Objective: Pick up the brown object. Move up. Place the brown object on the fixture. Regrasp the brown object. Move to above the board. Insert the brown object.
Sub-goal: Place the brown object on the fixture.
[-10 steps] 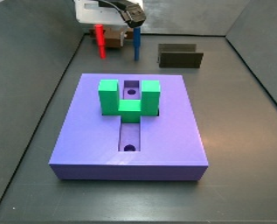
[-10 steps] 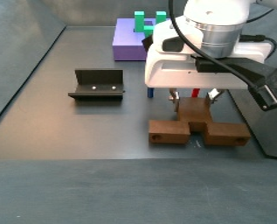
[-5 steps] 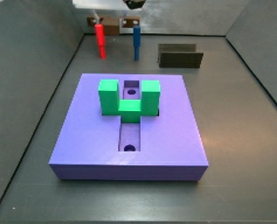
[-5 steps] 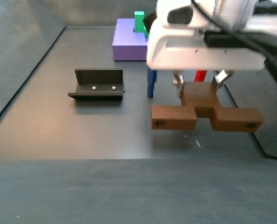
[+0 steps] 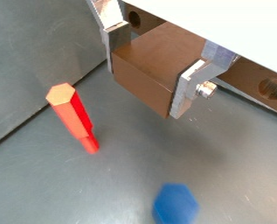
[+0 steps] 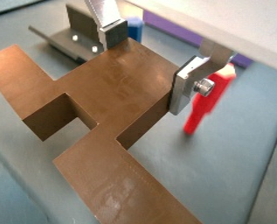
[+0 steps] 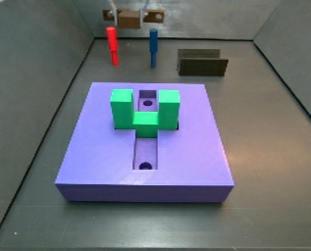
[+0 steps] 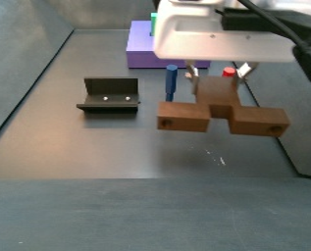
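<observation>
Between the fingers of the gripper [image 6: 147, 63]: the brown object [image 8: 221, 114], clamped across its central stem, silver plates pressed flat against both sides. Item is lifted clear of the desk [image 8: 105, 157]; a faint shadow lies on the grey surface underneath.

Form of item: a cross-bar with two blocky ends and a middle stem rising into the gripper. Two round holes show, one near each end [image 5: 271, 87], in a wrist view. Held roughly level in a side view.

Below and just beside the gripper: red peg [image 5: 74, 117] and blue peg [image 5: 173, 204], both upright on the desk, apart from the carried piece.

Off to one side of the gripper, well apart: the fixture [image 8: 109, 95], dark, open-topped, nothing in it.

Beyond the gripper, farther off: the board [image 7: 147, 144], purple, with green U-shaped block [image 7: 146, 109] over its groove.

Step in hand, by judgement: the rise after pickup, nearly done. Handling note: keep the grip firm and the bar level; gain enough height to pass over both pegs before any sideways travel toward the fixture; avoid swinging the long ends into the pegs.
</observation>
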